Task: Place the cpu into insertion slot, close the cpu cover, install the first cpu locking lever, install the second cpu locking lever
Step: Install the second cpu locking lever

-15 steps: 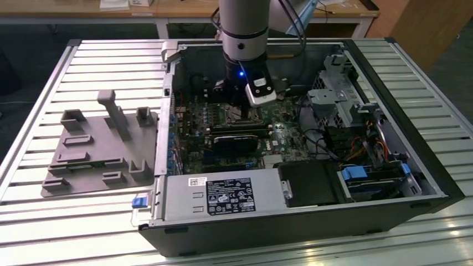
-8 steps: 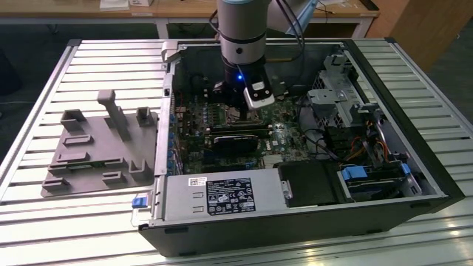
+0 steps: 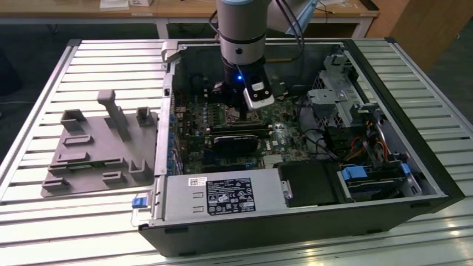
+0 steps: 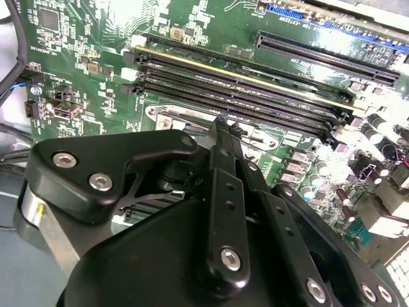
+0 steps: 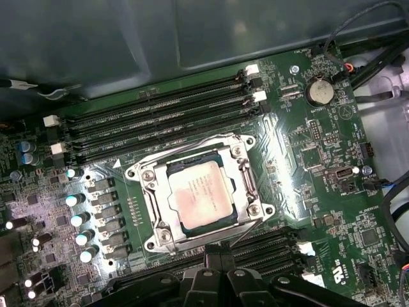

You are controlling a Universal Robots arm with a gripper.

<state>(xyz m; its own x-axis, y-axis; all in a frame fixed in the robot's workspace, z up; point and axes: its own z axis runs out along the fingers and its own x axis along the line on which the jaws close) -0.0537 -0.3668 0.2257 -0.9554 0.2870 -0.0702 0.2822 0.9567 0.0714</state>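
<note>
While cpu (image 5: 199, 194) sits socketed under cover, jaws hover beside.

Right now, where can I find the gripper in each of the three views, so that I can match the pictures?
Exterior view: the gripper hangs at the arm's lower end, inside the open computer case.
Second wrist view: the gripper is the big black body in the foreground, tip near the long memory slots.
First wrist view: the gripper sits close beside the cpu.
Shared landmark: the green motherboard.
</note>
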